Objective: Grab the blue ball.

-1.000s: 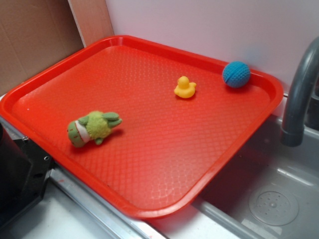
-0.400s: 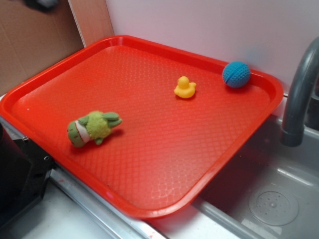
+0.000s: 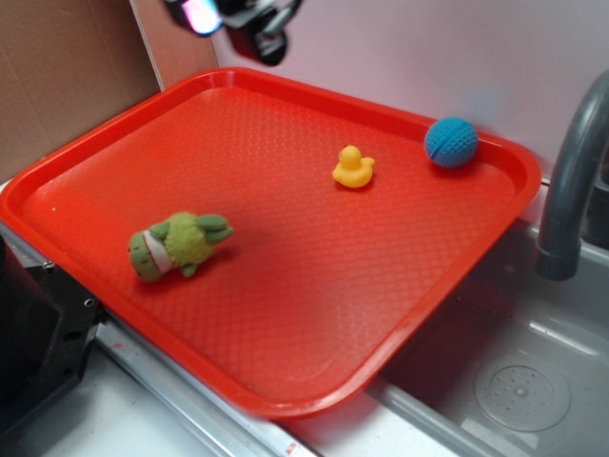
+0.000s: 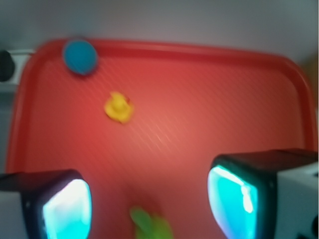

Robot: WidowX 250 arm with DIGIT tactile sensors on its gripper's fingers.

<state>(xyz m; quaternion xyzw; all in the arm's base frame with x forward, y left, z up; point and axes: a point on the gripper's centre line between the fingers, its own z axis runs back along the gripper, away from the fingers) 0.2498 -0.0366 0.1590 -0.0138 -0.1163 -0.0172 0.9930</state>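
Hanging high over the far left corner of the red tray [image 3: 285,314], the gripper [image 3: 249,21] is sitting released: the wrist view is showing its two pads spread wide, one at each lower corner, with only open tray and part of the green plush toy showing between them, far below. It is touching nothing and standing well clear of every toy.

Reaching outward along the tray's far edge, the blue ball [image 3: 451,142] is resting in the far right corner, touching or nearly touching the raised rim. Seen from the wrist camera, the ball [image 4: 79,56] is lying ahead and off to the left of the open jaws, well apart from them, so the coming move is looking like a long traverse across the tray followed by a descent. Being a sphere, it is offering no long axis, so any jaw angle should be serving; the nearby rim is probably the thing limiting finger room.

Its surface is looking knitted and ribbed, likely soft. The yellow duck [image 3: 353,168], smooth and glossy, is sitting near the ball toward the tray's middle. A fuzzy green plush toy [image 3: 178,245] is lying by the left edge. The tray itself is showing a fine diamond-textured plastic.
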